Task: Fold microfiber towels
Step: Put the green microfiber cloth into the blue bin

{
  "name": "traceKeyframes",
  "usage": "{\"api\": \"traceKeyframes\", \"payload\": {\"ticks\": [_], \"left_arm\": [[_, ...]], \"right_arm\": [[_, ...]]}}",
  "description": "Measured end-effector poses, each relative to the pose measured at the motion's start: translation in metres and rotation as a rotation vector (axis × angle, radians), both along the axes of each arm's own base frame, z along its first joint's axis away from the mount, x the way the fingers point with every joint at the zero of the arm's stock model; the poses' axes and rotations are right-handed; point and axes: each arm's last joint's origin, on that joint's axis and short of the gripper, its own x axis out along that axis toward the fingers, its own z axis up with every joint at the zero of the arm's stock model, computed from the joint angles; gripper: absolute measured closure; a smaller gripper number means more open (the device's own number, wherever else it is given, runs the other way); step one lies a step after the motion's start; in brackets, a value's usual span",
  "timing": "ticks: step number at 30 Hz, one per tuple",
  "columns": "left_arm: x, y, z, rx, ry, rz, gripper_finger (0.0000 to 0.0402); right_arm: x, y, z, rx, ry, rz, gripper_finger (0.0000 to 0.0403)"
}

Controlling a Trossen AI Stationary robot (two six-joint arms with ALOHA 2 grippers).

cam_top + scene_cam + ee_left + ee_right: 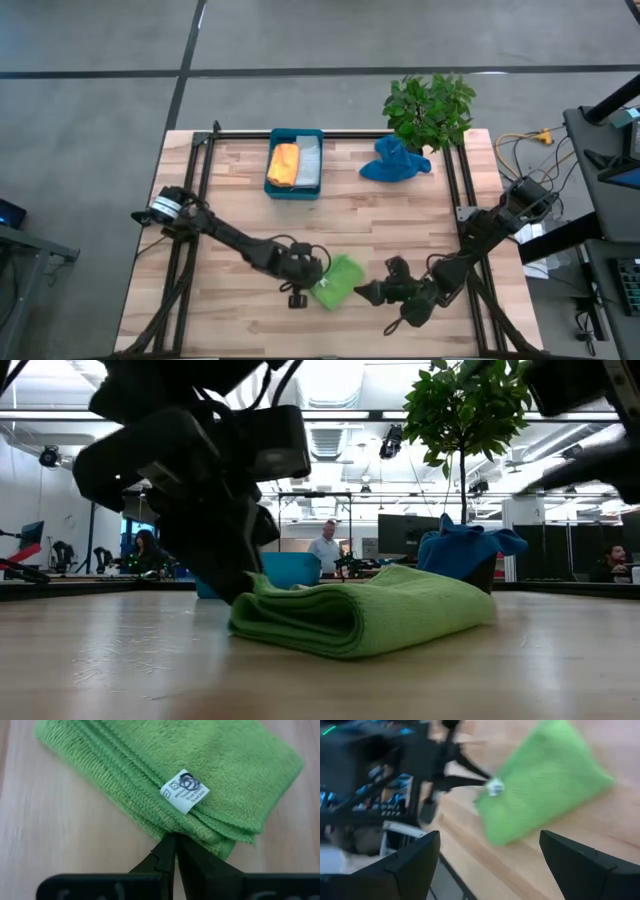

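Left claw (172, 845): clamped on folded lime green towel (200, 770) edge, beside label.
Right claw (490, 865): apart, near towel.
Handling: soft, light; grip hems.

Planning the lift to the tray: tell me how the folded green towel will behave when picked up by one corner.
The green towel looks soft and floppy, so it would likely droop and unfold. The left gripper is shut on one corner only, so the loose layers may fall open. It looks light, unlikely to slip from the pinch.
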Motion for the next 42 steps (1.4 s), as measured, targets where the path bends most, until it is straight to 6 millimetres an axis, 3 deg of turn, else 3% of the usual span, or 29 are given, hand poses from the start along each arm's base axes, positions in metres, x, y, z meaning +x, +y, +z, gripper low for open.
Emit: {"api": "traceKeyframes", "payload": {"ticks": [5,14,26,36,39,42], "left_arm": [[-0.001,0.000,0.001,-0.036,0.006,0.084,0.0396],[-0.001,0.000,0.004,-0.091,0.011,0.165,0.0396],[0.002,-0.008,0.015,-0.055,-0.124,0.269,0.0396],[-0.010,-0.008,0.014,0.047,-0.102,0.436,0.0396],[-0.007,-0.009,0.016,0.015,-0.121,0.410,0.0396],[0.001,-0.017,0.023,-0.067,-0.182,0.253,0.0396]], "right_arm": [[-0.009,-0.007,-0.015,0.123,0.102,-0.068,0.0067],[-0.015,-0.017,-0.030,0.181,0.163,-0.110,0.0067],[0.002,-0.041,-0.034,0.179,0.242,-0.083,0.0067],[0.000,-0.041,-0.036,0.165,0.283,-0.006,0.0068],[-0.001,-0.038,-0.036,0.104,0.280,0.061,0.0068],[0.003,-0.033,-0.031,-0.029,0.224,0.212,0.0068]]}}
